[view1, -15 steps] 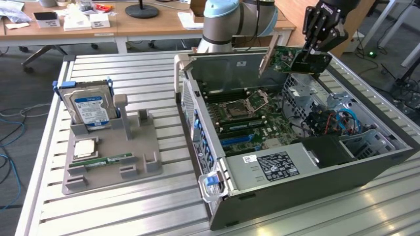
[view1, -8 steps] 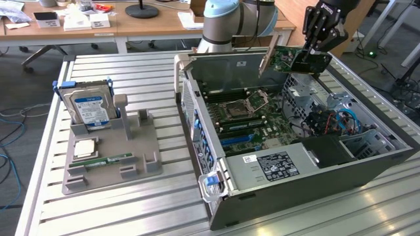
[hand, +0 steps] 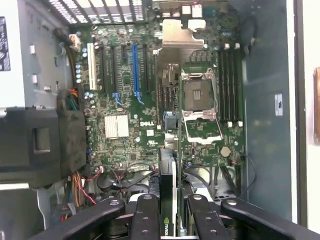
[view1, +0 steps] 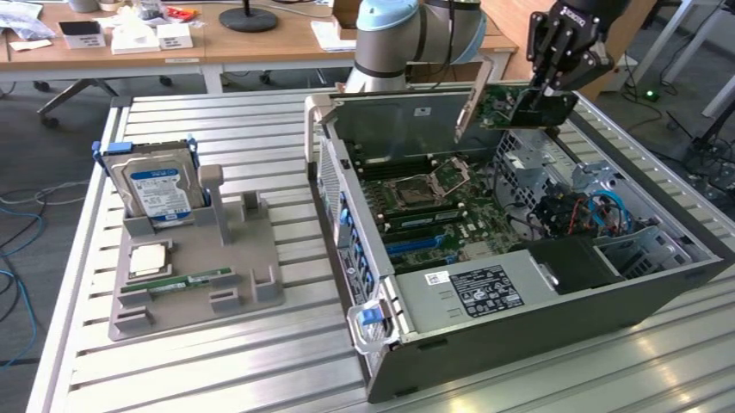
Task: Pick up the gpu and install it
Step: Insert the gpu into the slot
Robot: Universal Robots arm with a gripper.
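Pincer (view1: 542, 96): jaws closed partway, gripping gpu (view1: 497, 104) by its edge, card upright. Directly below pincer: open case (view1: 643, 284), motherboard (hand: 125, 100) exposed. Case sits on slatted metal table (view1: 287, 361). Well aside: grey tray (view1: 189, 249) with drive (view1: 161, 185). Beyond pincer: wooden desks (view1: 230, 43).

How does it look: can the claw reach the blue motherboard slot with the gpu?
Probably yes. The claw holds the gpu above the open case; the blue slot lies bare, no cable or card across it.
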